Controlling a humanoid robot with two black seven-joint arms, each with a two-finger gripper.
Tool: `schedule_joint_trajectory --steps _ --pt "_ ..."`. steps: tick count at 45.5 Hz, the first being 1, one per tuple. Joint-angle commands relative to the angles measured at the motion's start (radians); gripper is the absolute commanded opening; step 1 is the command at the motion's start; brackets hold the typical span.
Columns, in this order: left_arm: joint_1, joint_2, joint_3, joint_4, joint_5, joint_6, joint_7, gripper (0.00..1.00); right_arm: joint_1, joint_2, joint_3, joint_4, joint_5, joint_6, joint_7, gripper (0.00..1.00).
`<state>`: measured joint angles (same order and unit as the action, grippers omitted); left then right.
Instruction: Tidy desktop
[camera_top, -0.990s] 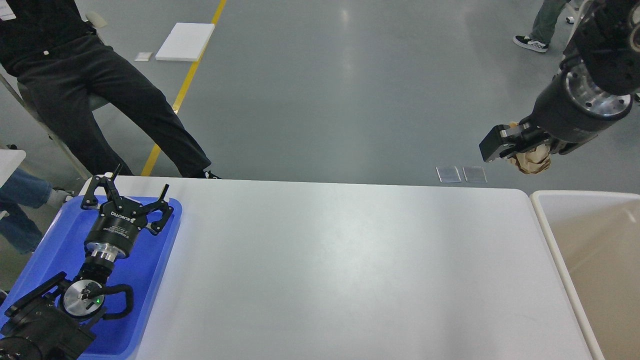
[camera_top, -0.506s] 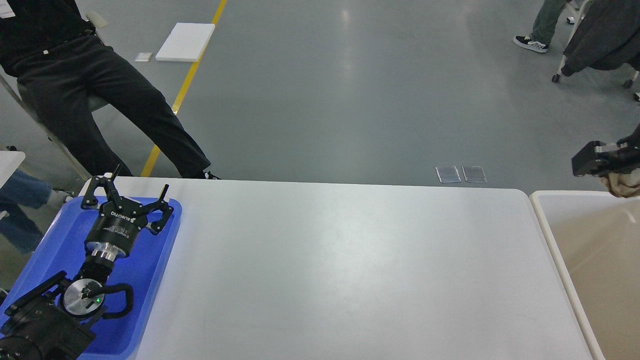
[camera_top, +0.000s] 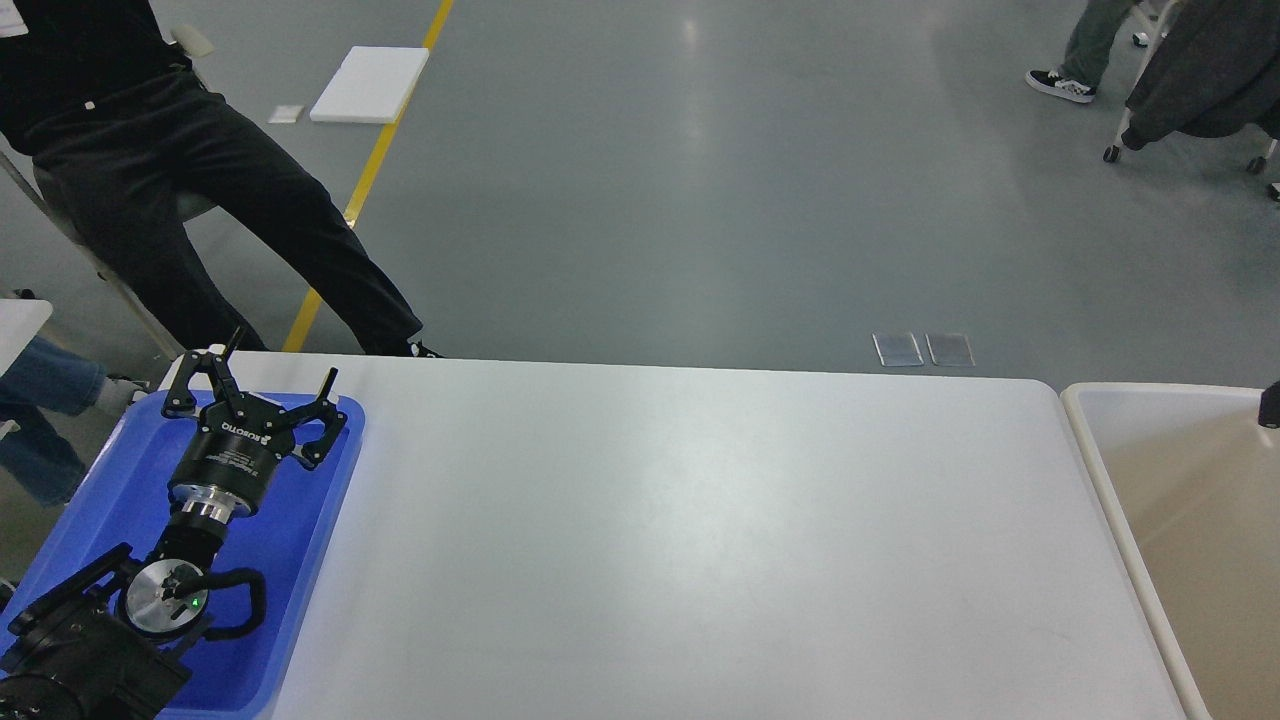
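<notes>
White surface spans the middle of the view, its far edge meeting grey floor. At its left edge lies a blue tray, over which the left gripper hangs, fingers spread wide. A beige bin abuts the right edge; only a dark sliver at the frame's right border shows there, too little to identify.
</notes>
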<state>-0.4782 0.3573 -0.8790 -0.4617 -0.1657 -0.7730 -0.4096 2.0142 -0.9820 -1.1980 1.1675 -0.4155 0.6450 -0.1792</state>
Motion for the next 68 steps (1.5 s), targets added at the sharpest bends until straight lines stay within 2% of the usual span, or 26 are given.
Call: schedule_joint_trajectory --steps 1,8,15,24,33,43,54,60,68 --pt "0.0 0.0 0.0 0.0 0.0 0.0 0.0 0.99 -0.195 -0.03 0.136 -0.098 -0.002 -0.001 0.001 0.0" --pt "0.001 0.0 0.0 0.0 0.0 0.0 0.0 0.99 -0.371 -0.027 0.268 -0.207 -0.002 -0.001 0.001 0.0" --pt "0.001 0.0 0.0 0.002 0.0 0.0 0.0 0.99 -0.472 -0.014 0.348 -0.285 -0.002 -0.002 0.003 0.0" --pt "0.001 0.0 0.0 0.002 0.0 0.0 0.0 0.99 -0.572 0.002 0.417 -0.307 -0.002 -0.063 0.001 0.0" --pt "0.001 0.0 0.0 0.002 0.0 0.0 -0.002 0.99 -0.684 0.072 0.431 -0.373 0.012 -0.142 0.003 0.0" --pt "0.001 0.0 0.0 0.002 0.0 0.0 -0.002 0.99 -0.9 0.143 0.597 -0.48 0.011 -0.258 0.001 0.0" --pt "0.001 0.0 0.0 0.002 0.0 0.001 -0.002 0.99 -0.999 0.272 0.62 -0.634 0.014 -0.344 0.003 0.0" --pt "0.001 0.0 0.0 0.002 0.0 0.0 -0.002 0.99 -1.042 0.293 0.661 -0.69 0.014 -0.389 0.006 0.0" --pt "0.001 0.0 0.0 0.002 0.0 0.0 -0.002 0.99 -1.134 0.42 0.689 -0.914 0.014 -0.442 0.006 0.0"
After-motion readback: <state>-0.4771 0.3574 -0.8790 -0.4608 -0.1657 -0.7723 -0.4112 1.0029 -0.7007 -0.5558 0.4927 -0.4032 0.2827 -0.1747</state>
